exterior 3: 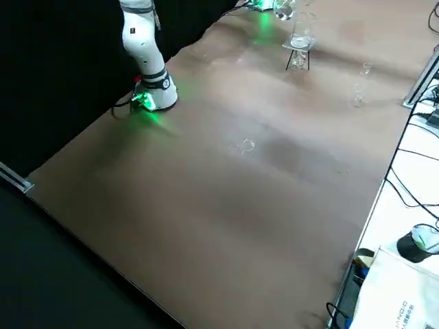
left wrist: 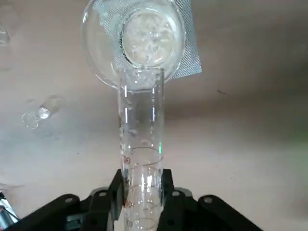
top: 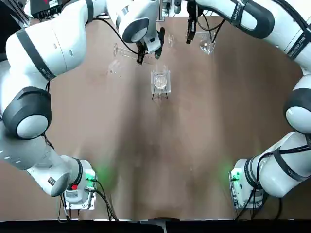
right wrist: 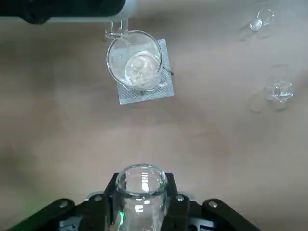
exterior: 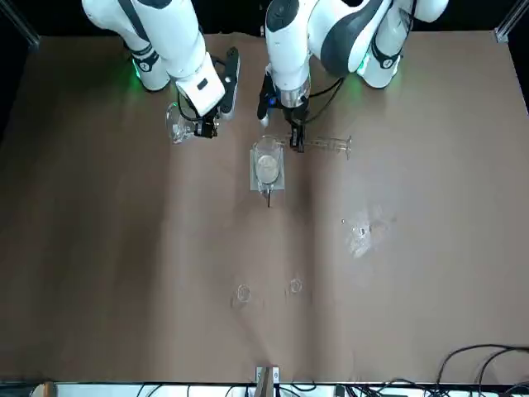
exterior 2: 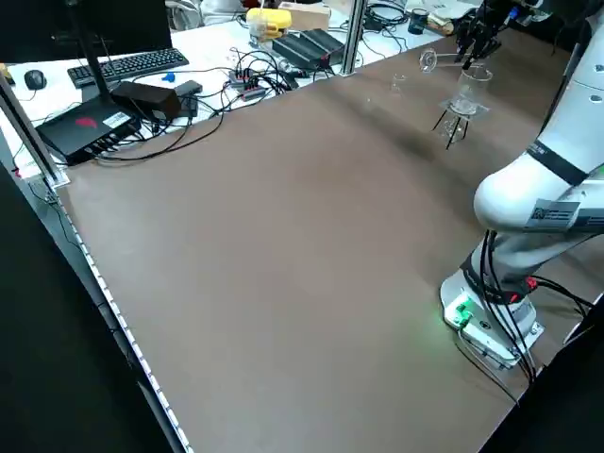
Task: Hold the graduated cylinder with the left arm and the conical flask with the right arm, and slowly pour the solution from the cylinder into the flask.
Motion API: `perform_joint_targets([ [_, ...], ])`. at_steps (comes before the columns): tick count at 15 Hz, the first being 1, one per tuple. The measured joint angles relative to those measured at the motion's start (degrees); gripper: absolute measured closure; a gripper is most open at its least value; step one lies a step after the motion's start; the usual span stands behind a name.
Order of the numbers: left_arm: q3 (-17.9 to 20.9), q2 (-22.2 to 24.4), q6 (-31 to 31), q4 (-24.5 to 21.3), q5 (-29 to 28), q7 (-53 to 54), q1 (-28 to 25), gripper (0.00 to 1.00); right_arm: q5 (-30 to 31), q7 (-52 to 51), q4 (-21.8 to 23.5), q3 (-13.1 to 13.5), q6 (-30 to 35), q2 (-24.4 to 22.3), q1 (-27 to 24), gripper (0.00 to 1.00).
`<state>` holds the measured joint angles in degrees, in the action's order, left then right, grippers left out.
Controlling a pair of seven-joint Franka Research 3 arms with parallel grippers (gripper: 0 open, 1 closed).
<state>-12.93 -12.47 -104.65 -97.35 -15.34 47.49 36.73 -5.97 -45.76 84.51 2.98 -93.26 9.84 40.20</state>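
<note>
My left gripper (top: pixel 141 57) is shut on the graduated cylinder (exterior: pixel 326 145), which lies nearly level above the table. Its foot points to the robot's left. In the left wrist view the cylinder (left wrist: pixel 141 144) runs out from between the fingers, and its mouth sits over the rim of a wide beaker (left wrist: pixel 139 38), not over the flask. My right gripper (exterior: pixel 200 129) is shut on the neck of the conical flask (exterior: pixel 177 126), held off to the robot's right of the beaker. The flask's open mouth (right wrist: pixel 141 185) faces the right wrist camera. The flask (top: pixel 207 47) is well apart from the cylinder.
The beaker (top: pixel 160 80) stands on a white square stand (exterior: pixel 281 179) at the far middle of the brown table. Small glass vials (exterior: pixel 242 294) (exterior: pixel 295 286) and another small clear glass piece (exterior: pixel 359 231) lie beyond it. A side desk with cables and a keyboard (exterior 2: pixel 123 64) adjoins the table.
</note>
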Motion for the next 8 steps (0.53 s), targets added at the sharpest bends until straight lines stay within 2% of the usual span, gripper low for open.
perform_joint_targets([
  [8, 0.03, -0.87, 0.0, 0.26, 0.39, -0.37, -0.22, 0.66, 0.0, 0.0, 0.0, -0.03, 0.0, 0.0, 0.01, 0.61],
])
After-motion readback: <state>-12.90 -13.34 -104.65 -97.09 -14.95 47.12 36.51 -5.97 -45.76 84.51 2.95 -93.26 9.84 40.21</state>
